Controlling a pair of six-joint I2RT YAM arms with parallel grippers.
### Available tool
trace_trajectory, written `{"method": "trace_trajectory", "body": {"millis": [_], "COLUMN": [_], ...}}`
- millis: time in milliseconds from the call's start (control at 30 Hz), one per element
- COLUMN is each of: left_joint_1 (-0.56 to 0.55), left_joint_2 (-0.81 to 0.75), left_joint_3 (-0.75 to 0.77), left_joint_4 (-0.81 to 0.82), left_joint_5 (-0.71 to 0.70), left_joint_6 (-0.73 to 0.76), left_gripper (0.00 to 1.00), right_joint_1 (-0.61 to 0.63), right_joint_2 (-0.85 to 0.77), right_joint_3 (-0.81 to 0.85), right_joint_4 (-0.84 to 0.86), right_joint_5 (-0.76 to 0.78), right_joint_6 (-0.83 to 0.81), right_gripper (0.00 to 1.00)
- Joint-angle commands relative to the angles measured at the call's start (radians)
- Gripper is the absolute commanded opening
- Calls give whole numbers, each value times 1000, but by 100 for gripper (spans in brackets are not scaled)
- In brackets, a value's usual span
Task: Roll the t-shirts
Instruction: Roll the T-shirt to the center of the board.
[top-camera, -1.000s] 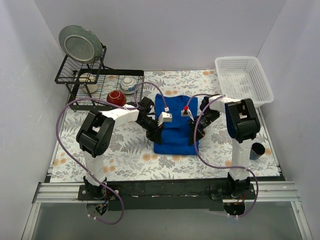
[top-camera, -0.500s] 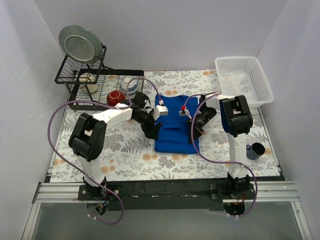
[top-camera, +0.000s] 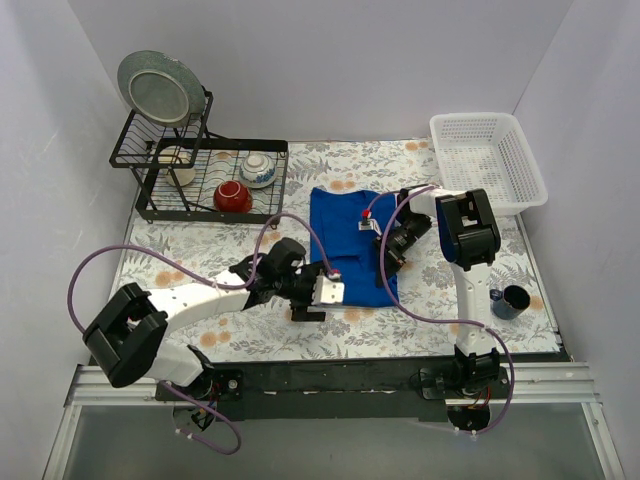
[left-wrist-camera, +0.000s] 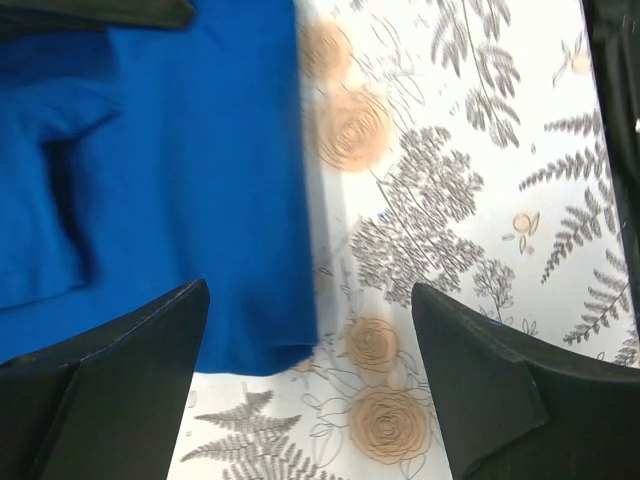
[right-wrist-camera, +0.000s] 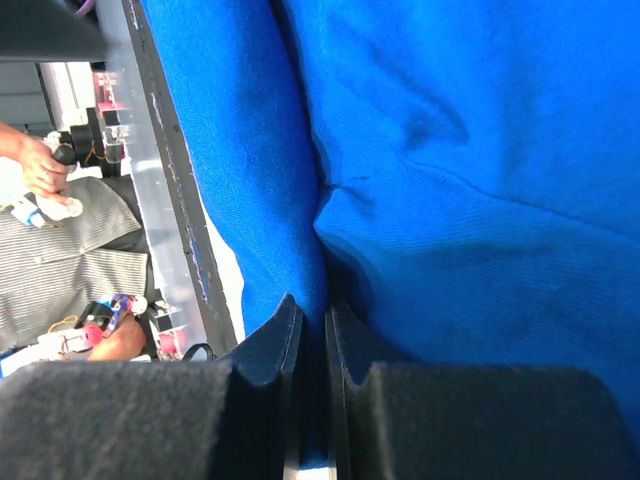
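The left jaws are spread wide with nothing between them, hanging over the near left corner of the t-shirt (top-camera: 345, 228). One black finger shows above the blue cloth and the other above the bare flowered cover. Whether either finger touches anything, I cannot tell. The right jaws are pressed almost together, pinching a thin fold of blue fabric at the shirt's right edge. The cloth bunches into creases just past the tips.

The t-shirt lies folded into a rough rectangle in the middle of the tabletop (top-camera: 250, 335), between the two arms. The left arm (top-camera: 190, 300) stretches low across the near side towards it. The right arm (top-camera: 465, 235) stands bent beside it.

A black wire dish rack (top-camera: 150, 200) sits at the far left with a grey plate (top-camera: 160, 88) propped upright, and a red bowl (top-camera: 232, 195) and a white patterned bowl (top-camera: 258, 168) lie in its lower tray. A white basket (top-camera: 487, 160) sits at the far right corner, well apart from the shirt. A dark mug (top-camera: 512, 300) stands near the right edge. Plain pale walls close the space on three sides.
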Motion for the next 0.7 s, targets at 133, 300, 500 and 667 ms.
{"method": "trace_trajectory", "body": {"millis": [133,300,500,667], "left_joint_1": [-60,-80,-85,-85], "left_joint_2": [6,103,189,212], "left_joint_3": [-132,-148,-119,-94], "left_joint_4": [291,352,270,175], "left_joint_5": [-121,-166,-180,-155], "left_joint_6": [99,109,133,132], "left_gripper": [72,69,50,30], "right_joint_1": [-5,-5,-10,-39], "right_joint_2": [36,59,73,49], "right_joint_3": [47,59,59,65], "right_joint_4": [72,47,26,12], "right_joint_5": [19,-4,-1,-27], "right_joint_6": [-13,-32,-60,-89], "right_gripper": [4,4,4,13]}}
